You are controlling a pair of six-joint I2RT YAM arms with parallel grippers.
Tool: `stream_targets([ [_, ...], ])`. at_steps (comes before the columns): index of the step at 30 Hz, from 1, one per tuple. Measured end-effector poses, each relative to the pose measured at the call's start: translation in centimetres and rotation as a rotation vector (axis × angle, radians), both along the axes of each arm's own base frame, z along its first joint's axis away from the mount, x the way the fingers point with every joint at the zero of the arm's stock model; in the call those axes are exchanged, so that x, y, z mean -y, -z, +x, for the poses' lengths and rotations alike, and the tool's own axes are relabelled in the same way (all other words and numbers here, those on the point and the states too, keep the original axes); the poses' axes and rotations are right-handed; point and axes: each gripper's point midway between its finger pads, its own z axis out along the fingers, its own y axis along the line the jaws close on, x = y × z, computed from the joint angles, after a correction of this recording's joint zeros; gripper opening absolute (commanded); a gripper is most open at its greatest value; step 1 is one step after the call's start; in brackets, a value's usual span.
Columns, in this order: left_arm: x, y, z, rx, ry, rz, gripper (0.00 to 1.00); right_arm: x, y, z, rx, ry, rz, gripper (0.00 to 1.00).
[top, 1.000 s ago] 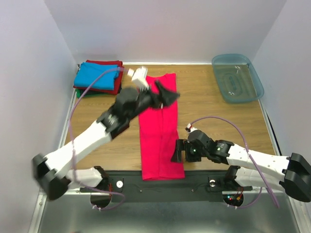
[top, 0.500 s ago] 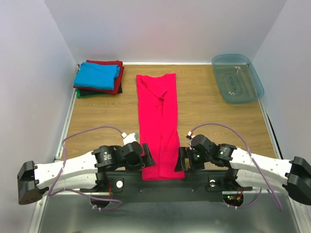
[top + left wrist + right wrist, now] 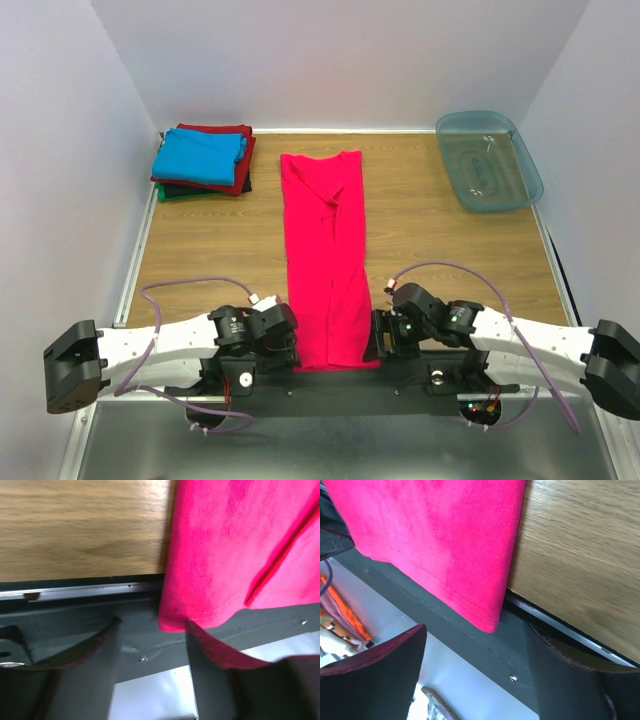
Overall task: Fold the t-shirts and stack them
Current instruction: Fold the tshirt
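Observation:
A bright pinkish-red t-shirt [image 3: 325,255] lies as a long narrow strip down the middle of the table, its near hem hanging over the front edge. My left gripper [image 3: 288,345] is open at the hem's near-left corner. In the left wrist view that corner [image 3: 175,620] sits between the fingers [image 3: 212,647], touching the right one. My right gripper [image 3: 376,340] is open at the near-right corner. In the right wrist view that corner [image 3: 487,620] hangs just beyond the open gripper [image 3: 475,635]. A stack of folded shirts [image 3: 203,160], sky blue on top of dark red, green and black, sits at the far left.
A translucent blue-grey bin [image 3: 487,160] stands at the far right. The dark metal base rail [image 3: 330,385] runs along the table's front edge, just under both grippers. White walls close in the sides and back.
My left arm has swung back from the shirt's far end to its near-left corner. My right gripper has shifted slightly toward the front edge. The shirt lies flat as before.

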Motion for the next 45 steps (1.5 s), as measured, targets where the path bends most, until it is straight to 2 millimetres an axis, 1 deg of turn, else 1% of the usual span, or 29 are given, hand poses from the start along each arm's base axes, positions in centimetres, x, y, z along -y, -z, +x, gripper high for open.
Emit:
stream_targets([
  [1,0.1,0.1,-0.1,-0.003,0.001,-0.004,0.51,-0.1,0.1,0.0,-0.007,-0.001,-0.001,0.78],
  [2,0.3,0.1,-0.1,-0.007,0.002,-0.017,0.42,-0.3,0.1,0.0,-0.011,-0.004,0.005,0.75],
  [3,0.3,0.2,-0.2,-0.009,0.003,-0.022,0.38,-0.5,0.2,0.0,-0.011,-0.005,0.008,0.72],
  [4,0.6,0.3,-0.2,-0.011,0.003,-0.036,0.33,-0.7,0.3,0.0,-0.014,-0.008,0.01,0.65],
  [5,0.7,0.4,-0.3,-0.014,0.004,-0.046,0.29,-1.0,0.4,0.0,-0.019,-0.011,0.014,0.62],
  [6,0.9,0.5,-0.4,-0.021,0.005,-0.056,0.22,-1.2,0.4,0.1,-0.02,-0.014,0.02,0.59],
  [7,1.0,0.5,-0.4,-0.024,0.006,-0.065,0.17,-1.3,0.5,0.0,-0.024,-0.016,0.017,0.54],
  [8,1.1,0.7,-0.4,-0.024,0.008,-0.07,0.14,-1.3,0.7,-0.1,-0.031,-0.018,0.011,0.46],
  [10,1.3,0.7,-0.5,-0.03,0.009,-0.075,0.05,-1.4,1.0,-0.1,-0.036,-0.015,0.002,0.38],
  [11,1.4,0.7,-0.5,-0.029,0.009,-0.078,0.01,-1.3,1.1,-0.1,-0.036,-0.012,-0.002,0.3],
  [12,1.5,0.7,-0.4,-0.027,0.009,-0.082,0.0,-1.3,1.2,-0.1,-0.038,-0.012,-0.005,0.27],
  [13,1.6,0.7,-0.4,-0.024,0.009,-0.084,0.0,-1.3,1.3,-0.1,-0.039,-0.006,-0.011,0.21],
  [14,1.7,0.6,-0.3,-0.022,0.009,-0.087,0.0,-1.2,1.4,0.0,-0.037,-0.005,-0.015,0.19],
  [16,1.8,0.6,-0.1,-0.009,0.008,-0.094,0.0,-1.2,1.5,0.1,-0.031,-0.002,-0.018,0.14],
  [18,1.9,0.5,0.2,0.008,0.004,-0.093,0.0,-1.2,1.5,0.2,-0.025,-0.002,-0.019,0.12],
  [19,1.9,0.4,0.4,0.019,0.002,-0.093,0.0,-1.2,1.5,0.2,-0.023,-0.002,-0.019,0.09],
  [20,1.8,0.3,0.8,0.037,-0.003,-0.092,0.0,-1.2,1.5,0.4,-0.015,0.002,-0.02,0.01],
  [22,2.0,-0.3,1.4,0.07,-0.012,-0.102,0.0,-1.2,1.3,0.7,0.003,0.006,-0.027,0.0],
  [25,2.7,-1.8,2.6,0.132,-0.03,-0.138,0.0,-1.8,0.4,1.7,0.051,0.017,-0.025,0.0],
  [29,3.3,-3.7,4.4,0.211,-0.056,-0.166,0.0,-3.1,-1.7,4.1,0.149,0.044,-0.015,0.0],
  [30,3.4,-4.3,5.3,0.241,-0.069,-0.166,0.0,-3.6,-2.4,5.0,0.18,0.056,-0.016,0.0],
  [33,3.3,-5.1,7.0,0.295,-0.097,-0.163,0.0,-4.6,-4.2,7.7,0.279,0.1,-0.029,0.0],
  [36,2.8,-5.5,9.6,0.351,-0.14,-0.142,0.0,-5.1,-5.1,10.4,0.364,0.159,-0.064,0.0],
  [38,2.2,-5.8,11.9,0.395,-0.182,-0.11,0.0,-5.0,-5.3,12.1,0.401,0.202,-0.096,0.0],
  [40,1.9,-6.3,13.7,0.435,-0.211,-0.089,0.0,-4.7,-5.5,14.1,0.443,0.25,-0.133,0.0],
  [41,1.7,-6.8,15.0,0.468,-0.227,-0.074,0.0,-4.4,-5.6,15.2,0.46,0.279,-0.154,0.0],
  [43,1.6,-7.7,16.7,0.513,-0.247,-0.068,0.0,-3.7,-6.0,17.8,0.497,0.342,-0.198,0.0],
  [45,1.6,-8.8,18.7,0.561,-0.269,-0.064,0.0,-3.2,-6.5,19.9,0.527,0.382,-0.225,0.0],
])
